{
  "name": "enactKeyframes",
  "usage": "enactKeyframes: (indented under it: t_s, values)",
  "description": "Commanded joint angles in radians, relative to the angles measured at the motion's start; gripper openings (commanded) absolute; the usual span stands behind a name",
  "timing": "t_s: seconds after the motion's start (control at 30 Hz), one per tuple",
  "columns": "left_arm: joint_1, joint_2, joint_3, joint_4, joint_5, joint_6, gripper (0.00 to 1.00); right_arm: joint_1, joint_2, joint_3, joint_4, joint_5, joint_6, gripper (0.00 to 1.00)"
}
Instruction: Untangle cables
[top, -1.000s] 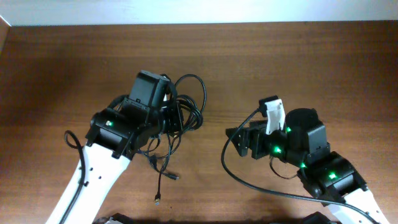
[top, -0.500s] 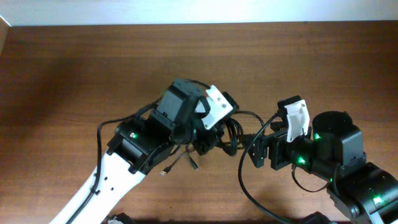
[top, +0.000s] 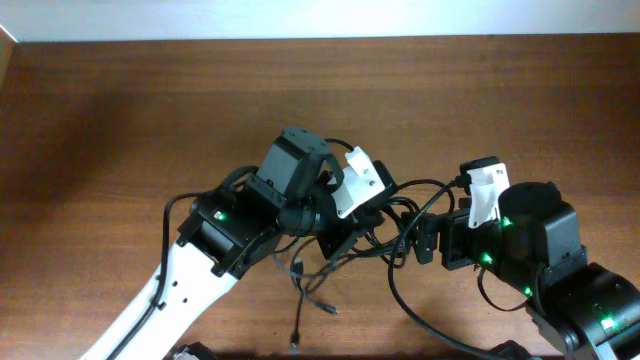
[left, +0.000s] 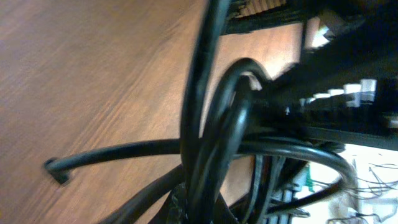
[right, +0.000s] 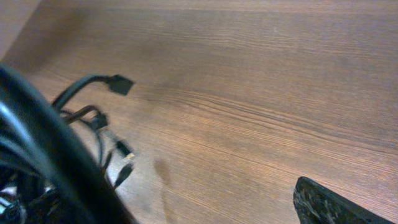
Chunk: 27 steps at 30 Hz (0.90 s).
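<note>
Black cables (top: 388, 212) (ends dangling over the wooden surface (top: 120, 120)) hang clamped in the left hand (top: 350, 222); the right hand (top: 418, 243) grips nothing.

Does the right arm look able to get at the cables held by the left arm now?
Probably yes. The right end effector points at the cables, close beside them, with nothing between. The left end effector holds them up. Whether they already touch cannot be told.

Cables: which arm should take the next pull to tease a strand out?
Right, probably. The left claw appears clamped on the cables, anchoring the bundle. The right claw sits beside the loops, facing them, so it could take one strand and pull away. It is open.
</note>
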Motion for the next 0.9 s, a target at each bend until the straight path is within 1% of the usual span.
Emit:
enactKeyframes:
  t_s: [0.0, 0.17, 0.23, 0.33, 0.43, 0.53, 0.6, 0.63, 0.73, 0.87]
  values:
    - [-0.003, -0.013, 0.009, 0.010, 0.229, 0.024, 0.00, -0.003, -0.003, 0.018, -0.033, 0.163, -0.006, 0.99]
    - [-0.003, -0.026, 0.009, 0.010, 0.339, 0.024, 0.00, -0.004, -0.003, 0.018, -0.065, 0.305, -0.006, 0.99]
    - [-0.002, -0.035, 0.009, 0.009, 0.338, 0.024, 0.00, -0.004, -0.003, 0.018, -0.093, 0.388, -0.006, 0.99]
    - [-0.002, -0.055, 0.009, -0.001, 0.331, 0.024, 0.00, -0.004, -0.003, 0.018, -0.119, 0.433, -0.006, 0.99]
    - [-0.002, -0.077, 0.009, -0.038, 0.210, 0.023, 0.00, -0.004, -0.003, 0.018, -0.157, 0.554, -0.006, 0.99]
    - [0.002, -0.105, 0.009, -0.110, 0.086, 0.023, 0.00, -0.004, -0.003, 0.018, -0.189, 0.639, -0.006, 0.99]
    - [0.025, -0.144, 0.009, -0.168, -0.042, 0.023, 0.00, -0.004, -0.003, 0.018, -0.197, 0.682, -0.005, 0.99]
    - [0.043, -0.158, 0.009, -0.177, -0.085, 0.002, 0.00, -0.004, -0.003, 0.018, -0.197, 0.686, -0.006, 0.99]
    - [0.120, -0.195, 0.009, -0.203, -0.135, -0.018, 0.00, -0.019, -0.003, 0.018, -0.201, 0.689, 0.002, 0.99]
    - [0.221, -0.232, 0.009, -0.224, -0.126, -0.019, 0.00, -0.125, -0.003, 0.018, -0.219, 0.685, 0.040, 0.99]
